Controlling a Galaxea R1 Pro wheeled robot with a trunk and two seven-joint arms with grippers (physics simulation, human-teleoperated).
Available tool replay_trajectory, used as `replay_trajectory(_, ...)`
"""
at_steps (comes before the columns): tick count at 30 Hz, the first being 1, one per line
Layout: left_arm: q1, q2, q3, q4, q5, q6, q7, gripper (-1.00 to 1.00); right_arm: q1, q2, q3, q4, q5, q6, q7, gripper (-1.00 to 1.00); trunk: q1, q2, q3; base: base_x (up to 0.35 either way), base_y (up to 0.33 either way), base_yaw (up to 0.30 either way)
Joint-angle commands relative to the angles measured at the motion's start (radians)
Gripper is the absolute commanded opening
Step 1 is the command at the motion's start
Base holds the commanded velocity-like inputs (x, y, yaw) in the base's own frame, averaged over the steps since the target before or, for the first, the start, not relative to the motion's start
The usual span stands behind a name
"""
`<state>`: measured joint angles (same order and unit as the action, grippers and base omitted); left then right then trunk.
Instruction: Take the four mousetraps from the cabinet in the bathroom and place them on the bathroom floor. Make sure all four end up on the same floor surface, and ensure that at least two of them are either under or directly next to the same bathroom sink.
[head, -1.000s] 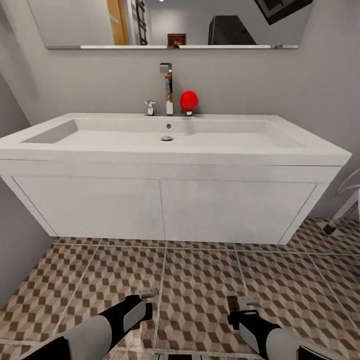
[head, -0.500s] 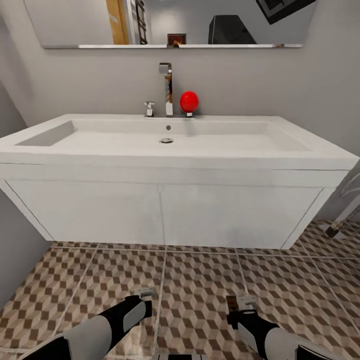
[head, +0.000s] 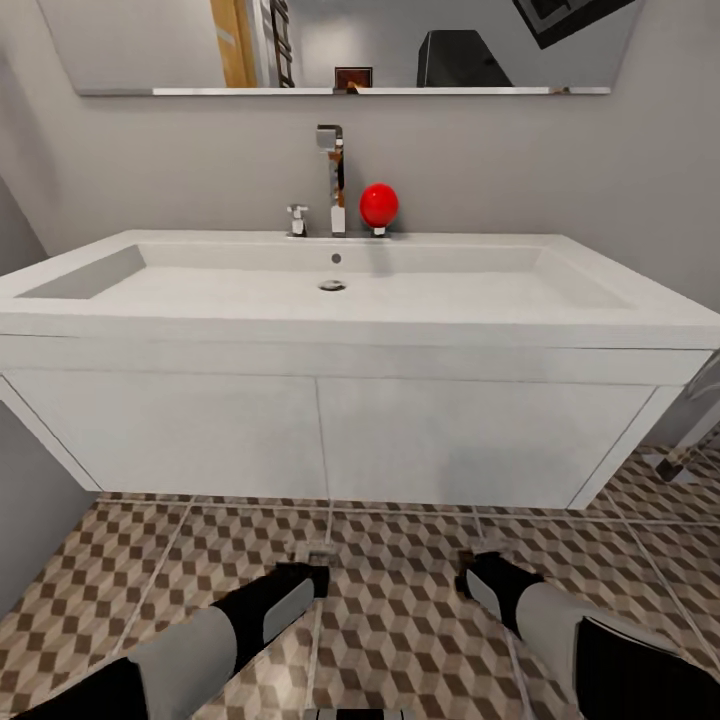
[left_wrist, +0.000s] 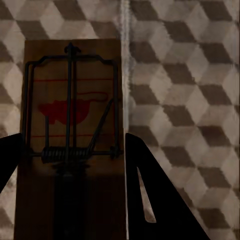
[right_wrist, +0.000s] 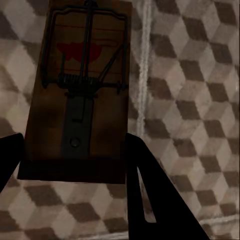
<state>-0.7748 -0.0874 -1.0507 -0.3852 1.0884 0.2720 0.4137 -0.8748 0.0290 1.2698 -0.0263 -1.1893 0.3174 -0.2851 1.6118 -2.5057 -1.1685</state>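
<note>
Head view: white bathroom sink w/ flat-panel vanity front straight ahead, chrome tap at its far edge, a red ball-shaped thing just right of the tap, mirror on the grey wall above. Bathroom floor, cube-pattern tiles, runs from under the vanity to the near edge. Both arms reach fwd low over the tiles near the vanity front, left arm on the left, right arm on the right, well apart.

Left wrist view: left pincer is clamped on a mousetrap, dark fingers on either long side of the brown slab; wire frame, spring coil and a red mark show on its top face. Tiles behind it, a pale grout line running alongside the slab's edge.

Right wrist view: right pincer is likewise clamped on a second mousetrap, fingers flanking its near end, slab a bit tilted vs the grout line next to it. Tiles behind.

Can't tell whether either trap touches the floor.
</note>
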Motion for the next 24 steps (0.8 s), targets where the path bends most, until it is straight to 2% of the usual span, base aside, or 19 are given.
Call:
replay_trajectory(1,-0.021,0.002,-0.004,0.016,0.004,0.005,0.007,-1.00,-0.016,-0.001,0.007,-0.003,-0.012,0.014,-0.010,-1.00,0.000,0.000,-0.001,0.000,0.000,0.000)
replay_trajectory(5,-0.095,0.000,0.016,0.147,0.003,0.007,0.015,-1.00,-0.047,0.001,0.006,-0.006,-0.012,0.022,-0.013,-1.00,0.000,0.000,-0.001,0.000,0.000,0.000)
replay_trajectory(8,-0.121,0.003,0.018,0.178,0.002,0.007,0.081,-1.00,-0.052,0.003,0.006,-0.008,-0.012,0.023,-0.013,-1.00,0.000,0.000,-0.001,0.000,0.000,0.000)
replay_trajectory(9,-0.129,0.002,0.018,0.183,0.001,0.008,0.109,-1.00,-0.052,0.004,0.005,-0.007,-0.012,0.023,-0.013,-1.00,0.000,0.000,-0.001,0.000,0.000,0.000)
replay_trajectory(12,-0.139,0.005,0.017,0.189,0.000,0.012,0.139,-1.00,-0.052,0.005,0.005,-0.006,-0.012,0.023,-0.013,-1.00,0.000,0.000,-0.001,0.000,0.000,0.000)
replay_trajectory(24,-0.141,0.007,0.011,0.181,-0.004,0.000,0.144,-1.00,-0.051,0.006,0.005,-0.006,-0.010,0.020,-0.011,-1.00,0.000,0.000,-0.001,0.029,0.000,0.000)
